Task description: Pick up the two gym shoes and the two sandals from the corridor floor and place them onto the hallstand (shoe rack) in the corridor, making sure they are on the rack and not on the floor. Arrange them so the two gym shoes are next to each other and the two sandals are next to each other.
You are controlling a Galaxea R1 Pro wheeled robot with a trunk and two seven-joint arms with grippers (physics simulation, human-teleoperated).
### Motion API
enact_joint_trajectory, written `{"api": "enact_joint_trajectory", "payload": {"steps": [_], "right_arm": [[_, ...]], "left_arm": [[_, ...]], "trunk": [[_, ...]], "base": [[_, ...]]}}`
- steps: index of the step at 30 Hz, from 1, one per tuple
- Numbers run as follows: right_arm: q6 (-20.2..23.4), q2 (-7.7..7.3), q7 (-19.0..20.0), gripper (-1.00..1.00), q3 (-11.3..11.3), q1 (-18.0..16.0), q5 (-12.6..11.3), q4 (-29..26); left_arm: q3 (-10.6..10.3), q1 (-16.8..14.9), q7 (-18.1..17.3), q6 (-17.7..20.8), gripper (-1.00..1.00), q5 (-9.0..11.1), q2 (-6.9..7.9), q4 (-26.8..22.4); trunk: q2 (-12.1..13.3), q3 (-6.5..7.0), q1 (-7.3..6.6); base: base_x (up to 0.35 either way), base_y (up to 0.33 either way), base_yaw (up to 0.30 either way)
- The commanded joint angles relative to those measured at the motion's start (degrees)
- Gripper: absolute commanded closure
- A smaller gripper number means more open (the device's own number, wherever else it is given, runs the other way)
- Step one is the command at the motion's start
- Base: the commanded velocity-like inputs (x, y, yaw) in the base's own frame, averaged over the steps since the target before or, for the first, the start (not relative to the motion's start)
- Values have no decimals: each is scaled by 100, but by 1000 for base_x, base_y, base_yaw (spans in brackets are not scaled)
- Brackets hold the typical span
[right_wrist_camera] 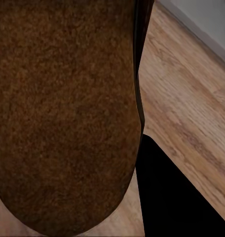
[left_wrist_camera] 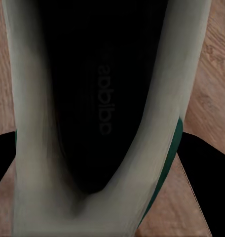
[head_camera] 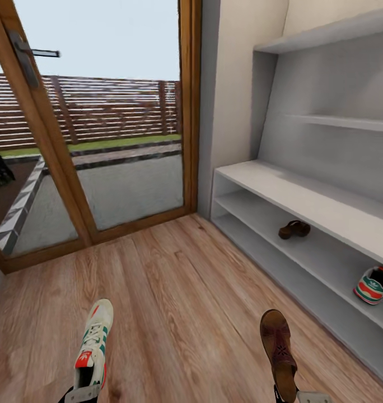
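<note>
1. While the hallstand (head_camera: 303, 196) is standing along the wall on the robot's right, its long bench is lying bare and its stepped wall shelves are rising above; two open tiers are running beneath the bench. The carry should be ending at those tiers, not on the corridor floor (head_camera: 180, 291).
2. One sandal (head_camera: 294, 229) is already sitting on the upper tier, towards the end nearest the glass door (head_camera: 102, 129); one gym shoe (head_camera: 374, 284) is sitting on the same tier, well apart from it, towards the other end.
3. A second gym shoe (head_camera: 93, 347) is riding in the left gripper (head_camera: 82, 393), toe pointing forward — the fingers are clamped on its heel end, I judge, and the left wrist view is looking straight into its dark opening.
4. A second sandal (head_camera: 278, 350) is hanging likewise from the right gripper (head_camera: 295, 396), held at its heel.
5. To do this well, each shoe should be going in low under the bench edge, toe first, just beside its own mate — the pairs are sitting at opposite ends.
</note>
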Motion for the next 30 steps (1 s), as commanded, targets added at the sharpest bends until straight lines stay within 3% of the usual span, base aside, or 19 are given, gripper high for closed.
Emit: {"api": "enact_joint_trajectory", "payload": {"steps": [1, 30], "right_arm": [[-16, 3, -5, 100, -28, -5, 40, 5], [-16, 3, -7, 100, -28, -5, 40, 5]], "left_arm": [[49, -5, -34, -22, 100, -56, -4, 3], [49, -5, -34, -22, 100, -56, -4, 0]], "trunk": [[-2, -5, 2], [-2, -5, 2]], "base": [[280, 216, -263], [175, 270, -263]]}}
